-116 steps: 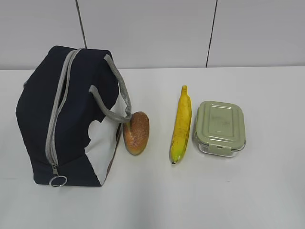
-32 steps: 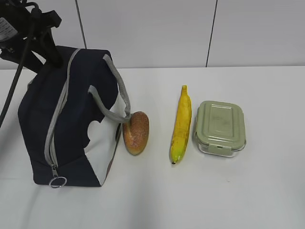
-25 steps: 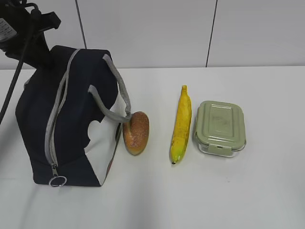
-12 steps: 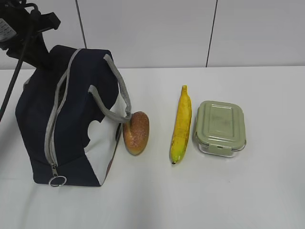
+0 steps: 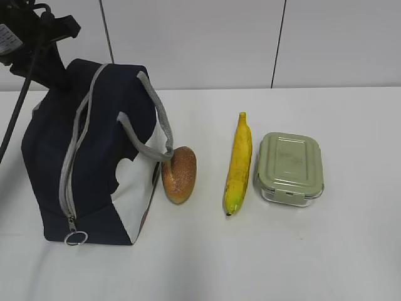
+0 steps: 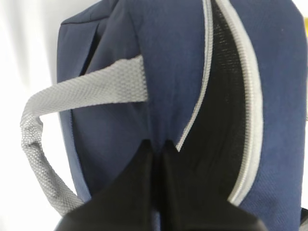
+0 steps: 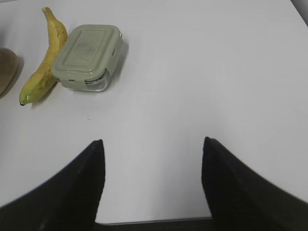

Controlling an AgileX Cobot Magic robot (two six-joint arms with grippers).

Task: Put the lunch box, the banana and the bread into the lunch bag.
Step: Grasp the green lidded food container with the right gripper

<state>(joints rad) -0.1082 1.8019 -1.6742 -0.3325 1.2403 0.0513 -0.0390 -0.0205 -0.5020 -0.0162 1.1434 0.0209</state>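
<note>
The navy lunch bag [image 5: 94, 157] stands at the left, its grey zipper [image 5: 74, 157] ending in a ring pull [image 5: 76, 238]. My left gripper [image 6: 156, 143] is at the bag's far top end, shut on the bag's blue fabric [image 6: 168, 72] beside the zipper; its arm [image 5: 34, 37] shows at the upper left. The bread [image 5: 179, 174] lies against the bag's white side. The banana [image 5: 238, 164] and the lunch box [image 5: 289, 166] lie to the right. My right gripper [image 7: 151, 142] is open and empty, well short of the lunch box [image 7: 87, 57] and banana [image 7: 45, 62].
In the left wrist view the zipper gapes by the fingers, showing a dark inside [image 6: 226, 110]. A grey strap handle [image 6: 86, 91] loops to the left. The white table [image 5: 351, 251] runs to a white wall behind. The bread's edge [image 7: 7, 74] shows at the right wrist view's left border.
My left arm has come in behind the bag since 4.6 s ago. Over the last second the bag's far top end has shifted slightly. The food items have not moved.
</note>
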